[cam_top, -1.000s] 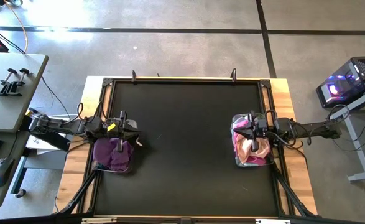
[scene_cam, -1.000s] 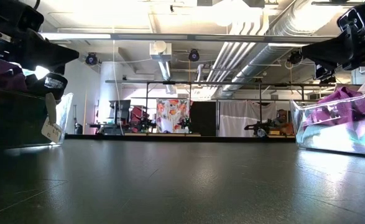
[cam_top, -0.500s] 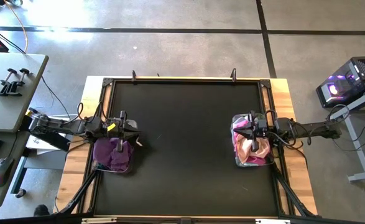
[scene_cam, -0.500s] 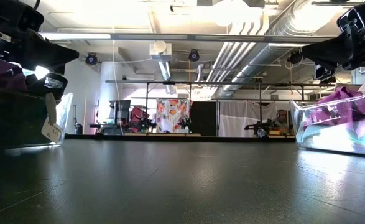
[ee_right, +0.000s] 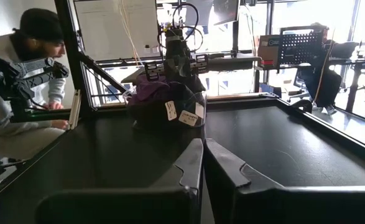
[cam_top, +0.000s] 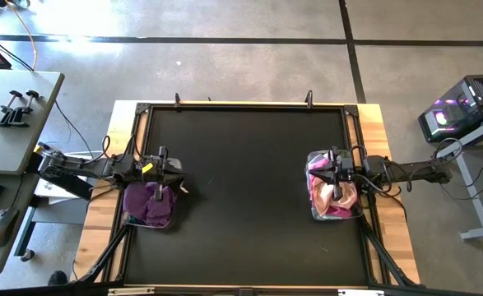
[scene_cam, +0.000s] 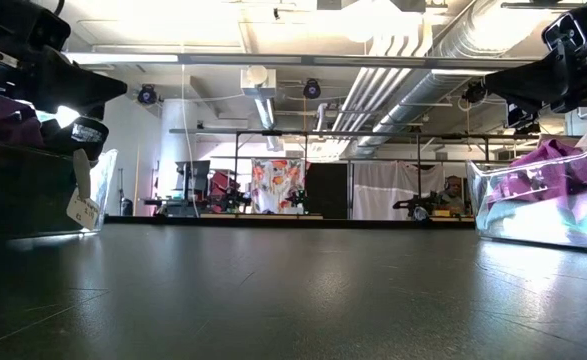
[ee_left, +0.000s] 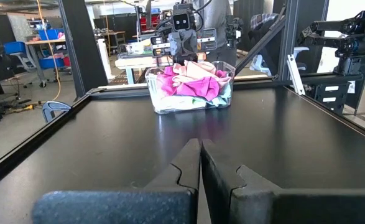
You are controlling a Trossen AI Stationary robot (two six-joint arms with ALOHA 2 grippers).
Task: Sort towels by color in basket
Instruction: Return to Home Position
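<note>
Your left gripper [ee_left: 200,144] had its fingers pressed together on nothing, and your right gripper [ee_right: 203,142] likewise, each parked at its own bin. Outward from them, the purple towels [cam_top: 149,203] lay in the left bin [cam_top: 126,220] and the pink towels [cam_top: 332,200] in the right bin [cam_top: 315,215]. The black mat [cam_top: 241,181] between showed no loose towel, so neither arm had one nearer.

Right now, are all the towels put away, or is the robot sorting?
Looks nearly done. Purple towels sit in the left bin, pink towels in the right bin; the black mat shows no loose towel. Nothing is in hand: left gripper and right gripper are empty, fingers shut, over their bins. Probably only parking remains.
</note>
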